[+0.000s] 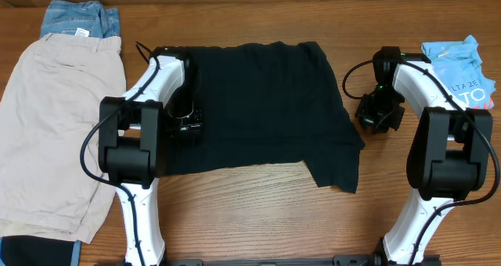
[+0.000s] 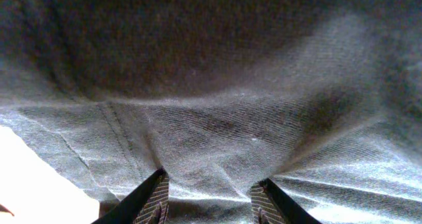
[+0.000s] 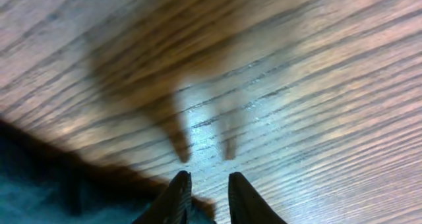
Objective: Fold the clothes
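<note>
Black T-shirt (image 1: 258, 102) lies spread across the wood-grain bench (image 1: 258, 211); the light-blue tee (image 1: 466, 70) by the right arm shows "LTA ZE". Left tool (image 2: 211, 184) is apart on the shirt's left edge. Right tool (image 3: 206, 181) is narrowly apart over bare wood.

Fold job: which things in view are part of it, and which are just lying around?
In the job:
black T-shirt, spread out
left gripper, over it
right gripper, over the wooden table beside it

Lying by, untouched:
beige shorts
blue denim at their far edge
light-blue printed tee
</note>
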